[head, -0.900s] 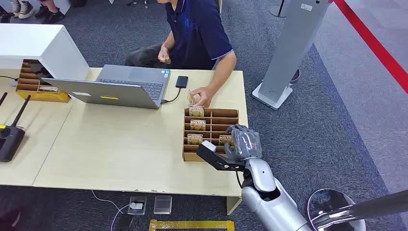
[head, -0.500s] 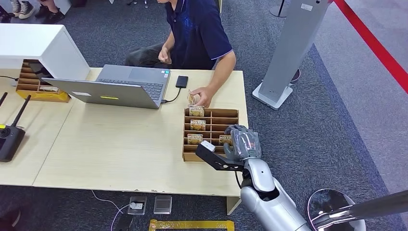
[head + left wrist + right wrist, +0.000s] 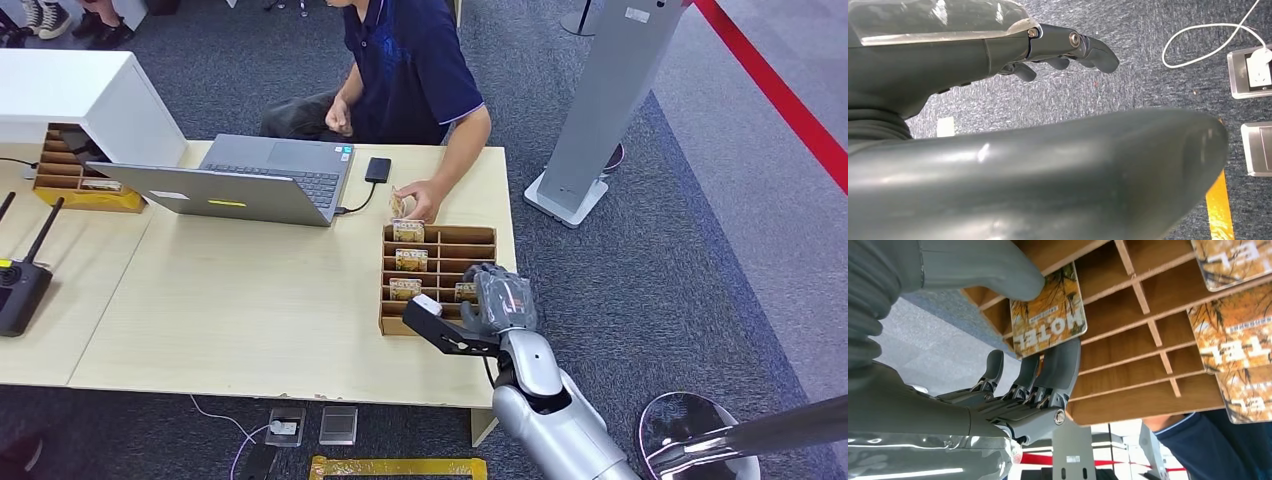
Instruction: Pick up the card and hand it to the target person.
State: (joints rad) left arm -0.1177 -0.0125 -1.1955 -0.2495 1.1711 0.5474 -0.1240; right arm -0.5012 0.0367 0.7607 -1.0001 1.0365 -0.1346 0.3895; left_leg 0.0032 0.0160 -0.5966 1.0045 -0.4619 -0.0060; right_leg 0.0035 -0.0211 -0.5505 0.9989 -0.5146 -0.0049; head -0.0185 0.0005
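An orange card (image 3: 1048,317) printed MOTEL stands in a slot of the wooden rack (image 3: 440,237) on the table's right end. My right hand (image 3: 503,298) is at the rack's near right corner and pinches that card (image 3: 465,291), thumb (image 3: 998,270) on one face, fingers (image 3: 1058,360) on the other. The card is still in its slot. Behind the table sits a person (image 3: 410,60) in a dark blue shirt, whose hand (image 3: 422,200) holds another card at the rack's far edge. My left hand (image 3: 1068,47) hangs over the carpet holding nothing, fingers loosely bent.
Three more cards (image 3: 410,260) stand in the rack's left column. A laptop (image 3: 250,180) and a black phone (image 3: 377,169) lie further left. A second rack (image 3: 75,180) and a black radio unit (image 3: 20,285) are at the far left. A grey stand (image 3: 600,110) rises right of the table.
My right hand has edged slightly left and further into the rack, onto the card. The person's free hand has barely moved; the hand at the rack has stayed.
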